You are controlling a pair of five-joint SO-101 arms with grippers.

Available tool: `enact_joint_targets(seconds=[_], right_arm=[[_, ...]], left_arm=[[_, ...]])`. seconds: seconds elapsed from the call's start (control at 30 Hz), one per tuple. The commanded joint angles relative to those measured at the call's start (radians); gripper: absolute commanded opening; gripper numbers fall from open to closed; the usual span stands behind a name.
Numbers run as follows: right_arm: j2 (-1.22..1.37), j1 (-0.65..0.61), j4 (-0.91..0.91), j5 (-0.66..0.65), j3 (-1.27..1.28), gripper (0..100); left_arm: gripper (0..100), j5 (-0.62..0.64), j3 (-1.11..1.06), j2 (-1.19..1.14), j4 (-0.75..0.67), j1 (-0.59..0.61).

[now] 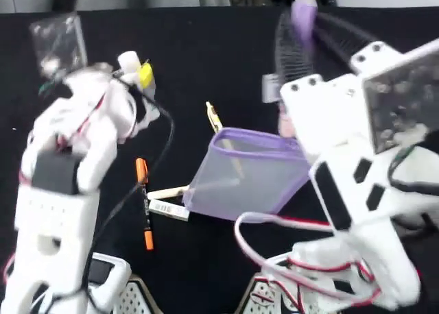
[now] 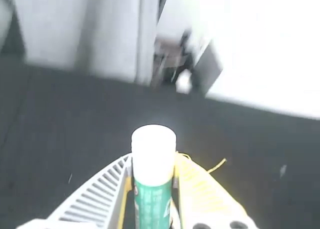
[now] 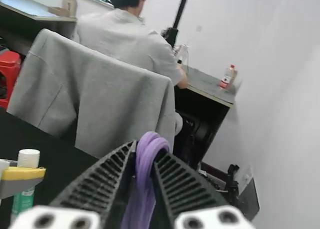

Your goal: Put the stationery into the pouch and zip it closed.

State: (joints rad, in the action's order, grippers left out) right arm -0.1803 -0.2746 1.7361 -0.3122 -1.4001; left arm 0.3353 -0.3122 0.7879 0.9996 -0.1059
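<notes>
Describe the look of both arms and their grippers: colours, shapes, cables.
Both arms have blocky white shells with black inserts. The left arm carries a loose black cable and thin red wires; the left gripper has one white ribbed finger and one yellow. The right arm trails red and white wires; the right gripper has two black ribbed fingers.

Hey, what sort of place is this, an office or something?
Probably an office or lab: robot arms at a black table, a desk with a bottle behind, and a draped grey jacket.
</notes>
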Motion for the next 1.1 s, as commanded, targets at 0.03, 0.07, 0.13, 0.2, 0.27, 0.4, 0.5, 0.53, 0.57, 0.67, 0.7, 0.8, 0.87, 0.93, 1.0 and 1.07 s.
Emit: enact_joint_targets(seconds=[0.03, 0.07, 0.13, 0.2, 0.27, 0.4, 0.5, 0.53, 0.57, 0.67, 0.7, 0.8, 0.87, 0.93, 1.0, 1.07], right_arm=[[-0.079, -0.084, 0.021, -0.011, 0.081, 1.1], [-0.082, -0.084, 0.012, -0.011, 0.091, 1.1], [-0.082, -0.084, 0.002, -0.011, 0.113, 1.1], [-0.082, -0.084, -0.005, -0.011, 0.131, 1.1], [-0.082, -0.097, -0.005, -0.011, 0.139, 1.1], [-0.090, -0.169, 0.003, -0.011, 0.140, 1.1], [-0.090, -0.198, 0.011, -0.009, 0.143, 1.1], [-0.090, -0.204, 0.011, -0.009, 0.143, 1.1], [-0.090, -0.204, 0.012, -0.006, 0.140, 1.1], [-0.096, -0.204, 0.018, -0.006, 0.136, 1.1], [-0.105, -0.204, 0.017, -0.003, 0.142, 1.1], [-0.134, -0.204, 0.017, -0.003, 0.145, 1.1], [-0.157, -0.204, 0.018, -0.002, 0.145, 1.1], [-0.179, -0.204, 0.021, -0.002, 0.147, 1.1], [-0.199, -0.204, 0.023, -0.002, 0.147, 1.1], [-0.214, -0.204, 0.023, -0.002, 0.147, 1.1]], left_arm=[[3, 0.011, -0.292, 0.427, -0.348, -0.015], [3, 0.011, -0.343, 0.512, -0.408, -0.015], [3, 0.012, -0.417, 0.680, -0.523, -0.016], [3, 0.012, -0.455, 0.815, -0.588, -0.016], [3, 0.012, -0.467, 0.896, -0.603, -0.044], [3, 0.012, -0.449, 0.914, -0.600, -0.297], [3, 0.012, -0.455, 0.885, -0.605, -0.450], [3, 0.012, -0.460, 0.870, -0.605, -0.458], [3, 0.012, -0.464, 0.853, -0.606, -0.456], [3, 0.012, -0.470, 0.798, -0.606, -0.458], [3, 0.012, -0.470, 0.776, -0.606, -0.458], [3, 0.012, -0.470, 0.713, -0.606, -0.484], [3, 0.012, -0.470, 0.677, -0.606, -0.524], [3, 0.012, -0.470, 0.644, -0.606, -0.536], [3, 0.012, -0.481, 0.617, -0.606, -0.536], [3, 0.006, -0.506, 0.592, -0.617, -0.536]])
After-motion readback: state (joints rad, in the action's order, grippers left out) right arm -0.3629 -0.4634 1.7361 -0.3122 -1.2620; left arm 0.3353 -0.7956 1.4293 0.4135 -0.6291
